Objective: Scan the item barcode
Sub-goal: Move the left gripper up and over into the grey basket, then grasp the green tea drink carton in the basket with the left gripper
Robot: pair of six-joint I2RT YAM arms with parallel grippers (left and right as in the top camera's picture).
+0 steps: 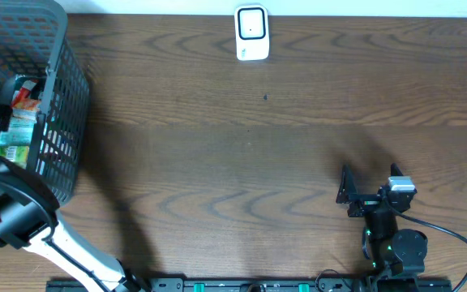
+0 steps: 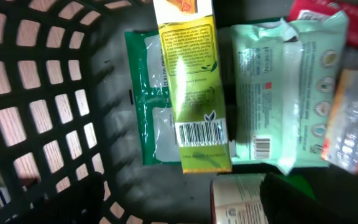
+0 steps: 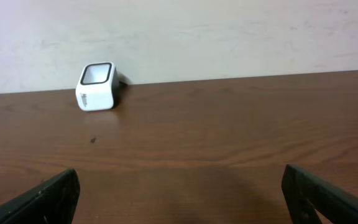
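Just ahead: yellow packet (image 2: 194,87), long axis laid crosswise to jaws.
Left gripper (image 2: 185,190): nearer, spread, empty.
Right gripper (image 3: 180,177): wide, nothing held.

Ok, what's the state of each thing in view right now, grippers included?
left gripper: open, inside the basket, nothing gripped.
right gripper: open, empty, low over the table.
basket: upright, loaded.
yellow packet: flat, barcode up, lying on the dark green packet.
mint pack: flat, barcode up.
scanner: upright at the far table edge.
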